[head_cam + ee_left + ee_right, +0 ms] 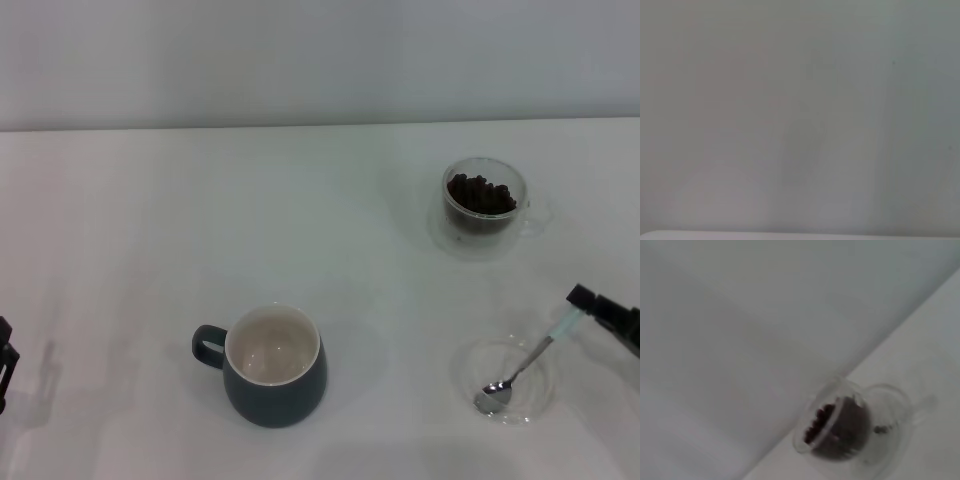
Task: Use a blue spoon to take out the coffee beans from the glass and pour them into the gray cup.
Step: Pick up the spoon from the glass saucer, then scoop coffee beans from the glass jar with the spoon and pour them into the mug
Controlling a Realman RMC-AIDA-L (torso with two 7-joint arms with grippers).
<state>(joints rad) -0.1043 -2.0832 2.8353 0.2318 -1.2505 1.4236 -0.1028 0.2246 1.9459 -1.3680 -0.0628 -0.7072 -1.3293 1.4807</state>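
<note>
Gray cup [275, 367] nearest; right pincer [583, 300] low, clamping blue spoon [528, 362] handle; left unclear

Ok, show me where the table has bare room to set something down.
Widest bare stretch: the far left of the table, behind the gray cup. Also free: the middle, between the gray cup and the glass. Crowded: the near right, where the right gripper meets the blue spoon in its clear dish.

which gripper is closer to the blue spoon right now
Right. The right gripper is at the tip of the blue spoon's handle, at the table's right edge. The left gripper sits far across, at the left edge.
</note>
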